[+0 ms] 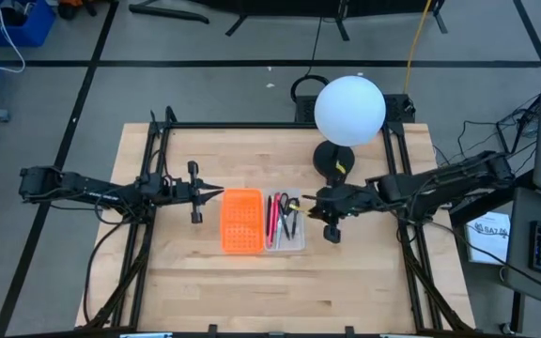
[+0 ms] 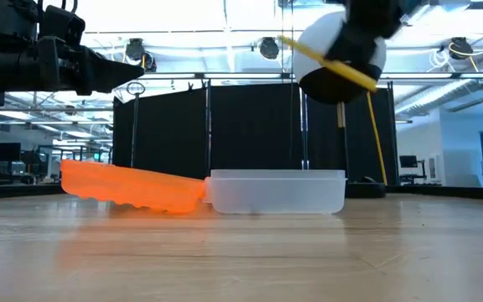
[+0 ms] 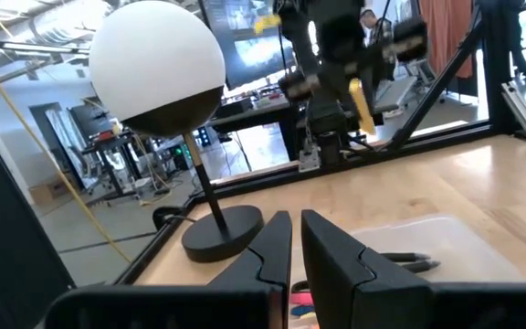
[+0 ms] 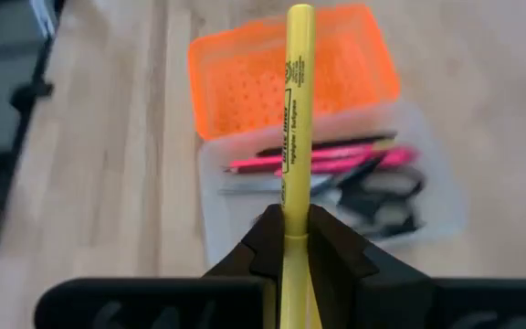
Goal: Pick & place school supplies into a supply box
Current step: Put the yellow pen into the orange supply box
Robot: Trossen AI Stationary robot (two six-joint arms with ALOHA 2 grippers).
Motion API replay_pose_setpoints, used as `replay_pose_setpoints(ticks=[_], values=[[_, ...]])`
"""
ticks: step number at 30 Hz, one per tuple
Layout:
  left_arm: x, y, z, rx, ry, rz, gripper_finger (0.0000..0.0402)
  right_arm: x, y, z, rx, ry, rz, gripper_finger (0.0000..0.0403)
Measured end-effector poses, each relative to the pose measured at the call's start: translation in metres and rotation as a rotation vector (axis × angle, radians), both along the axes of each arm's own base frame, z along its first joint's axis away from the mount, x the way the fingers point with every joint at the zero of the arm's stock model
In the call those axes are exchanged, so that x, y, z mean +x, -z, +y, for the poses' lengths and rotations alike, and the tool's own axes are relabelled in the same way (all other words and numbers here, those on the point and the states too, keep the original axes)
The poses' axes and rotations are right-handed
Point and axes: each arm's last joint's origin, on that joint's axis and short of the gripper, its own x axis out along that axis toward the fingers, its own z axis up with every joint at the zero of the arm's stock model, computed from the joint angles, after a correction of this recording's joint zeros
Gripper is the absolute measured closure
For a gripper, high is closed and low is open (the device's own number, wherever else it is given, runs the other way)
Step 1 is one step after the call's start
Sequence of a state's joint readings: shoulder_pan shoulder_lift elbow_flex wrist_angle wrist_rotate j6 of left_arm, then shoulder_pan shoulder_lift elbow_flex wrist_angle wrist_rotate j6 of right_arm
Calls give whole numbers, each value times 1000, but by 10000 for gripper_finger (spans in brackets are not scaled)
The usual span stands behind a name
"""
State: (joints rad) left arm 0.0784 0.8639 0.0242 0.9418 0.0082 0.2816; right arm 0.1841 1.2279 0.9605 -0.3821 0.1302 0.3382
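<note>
Overhead, right gripper point(image 4: 297, 239) grasping yellow highlighter point(image 4: 297, 110), black print unreadable, left gripper point(image 3: 296, 239) clenched.

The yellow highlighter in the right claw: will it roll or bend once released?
The yellow highlighter looks straight and rigid, so bending seems unlikely. Its round barrel may roll, though the clear tray's walls should probably stop it.

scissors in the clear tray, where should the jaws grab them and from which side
Judging by the right wrist view, the small black-handled scissors lie flat in the shallow clear plastic tray, beside pink pens. Probably best to come straight down from above and pinch across the black handle loops, the bulkiest part; the tray walls block any sideways approach.
</note>
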Motion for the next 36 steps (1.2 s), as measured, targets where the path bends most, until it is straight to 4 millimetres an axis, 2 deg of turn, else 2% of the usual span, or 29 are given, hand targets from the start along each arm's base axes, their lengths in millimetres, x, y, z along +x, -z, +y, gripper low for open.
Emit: replay_pose_setpoints(ticks=[3, 7, 10, 13, 17, 21, 23, 31, 36], values=[[0, 0, 0, 8, -1, 1, 364, 19, -24, -5, -128, -55, 49, 379], [0, 0, 0, 8, -2, 1, 364, 48, -44, -20, -264, -77, 189, 379], [0, 0, 0, 14, -3, 3, 364, 71, -52, -31, -350, -148, 286, 379], [0, 0, 0, 25, -4, 6, 364, 93, -51, -37, -430, -252, 361, 379], [0, 1, 0, 29, -4, 9, 364, 116, -40, -37, -552, -447, 443, 379], [0, 2, 0, 28, -7, 22, 364, 126, -19, -26, -722, -766, 521, 379], [0, 3, 0, 37, -14, 33, 364, 132, -10, -21, -779, -868, 529, 379], [0, 10, 0, 99, -17, 115, 364, 152, 18, 4, -1051, -1093, 552, 381], [0, 12, 0, 98, -18, 131, 364, 154, 34, 6, -985, -1195, 518, 381]])
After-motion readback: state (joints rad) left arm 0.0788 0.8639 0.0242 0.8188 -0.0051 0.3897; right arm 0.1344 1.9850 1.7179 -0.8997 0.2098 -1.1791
